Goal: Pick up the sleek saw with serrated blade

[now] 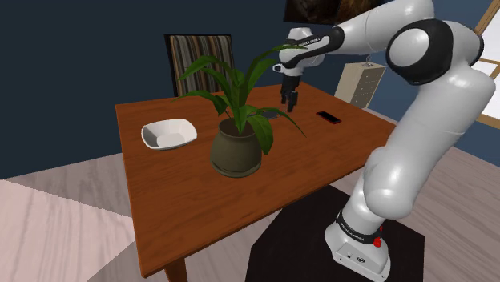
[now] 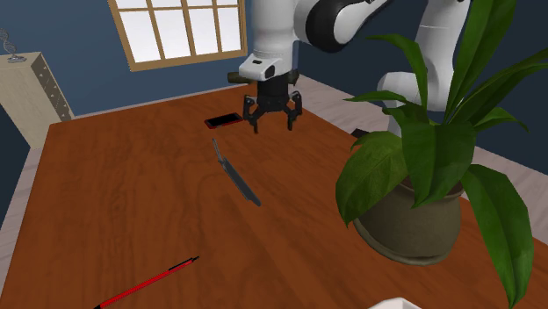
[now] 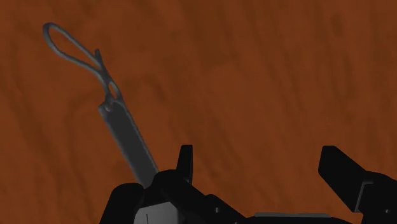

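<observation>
The saw (image 2: 235, 174) is a slim grey tool lying flat on the brown wooden table (image 2: 114, 202), a little in front of the gripper in the second exterior view. In the wrist view its blade (image 3: 127, 137) runs under one finger (image 3: 184, 159), and its loop handle (image 3: 70, 48) points away. My black gripper (image 2: 273, 121) hovers above the table with its jaws open and nothing between them. The saw lies beside one fingertip, outside the gap of the gripper (image 3: 262, 168). In the shoulder view the gripper (image 1: 288, 100) hangs behind the plant's leaves.
A large potted plant (image 1: 236, 148) stands mid-table, its leaves (image 2: 439, 132) reaching toward the arm. A white bowl (image 1: 169, 134) sits at the shoulder view's left. A dark phone (image 2: 222, 121) lies close to the gripper, and a red pen (image 2: 149, 283) farther off. A striped chair (image 1: 200, 60) stands behind the table.
</observation>
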Action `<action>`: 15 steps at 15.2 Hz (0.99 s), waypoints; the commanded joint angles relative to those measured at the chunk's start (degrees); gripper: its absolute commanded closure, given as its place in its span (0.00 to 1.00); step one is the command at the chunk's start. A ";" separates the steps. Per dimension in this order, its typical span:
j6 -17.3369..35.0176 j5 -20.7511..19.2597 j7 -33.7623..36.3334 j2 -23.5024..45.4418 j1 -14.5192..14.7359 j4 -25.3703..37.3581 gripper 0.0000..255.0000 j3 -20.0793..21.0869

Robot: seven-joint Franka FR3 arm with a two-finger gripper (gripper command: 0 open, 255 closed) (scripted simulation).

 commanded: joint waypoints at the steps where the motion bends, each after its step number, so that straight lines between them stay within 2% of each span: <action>1: 1.37 3.50 -6.89 5.33 -0.11 3.32 0.00 -1.01; 6: 1.91 12.27 -21.48 18.57 -3.33 13.95 0.00 0.34; 10: 0.98 16.63 -29.46 26.95 -6.83 22.58 0.00 3.16; 15: 4.20 17.55 -30.01 28.33 -7.09 20.55 0.00 3.71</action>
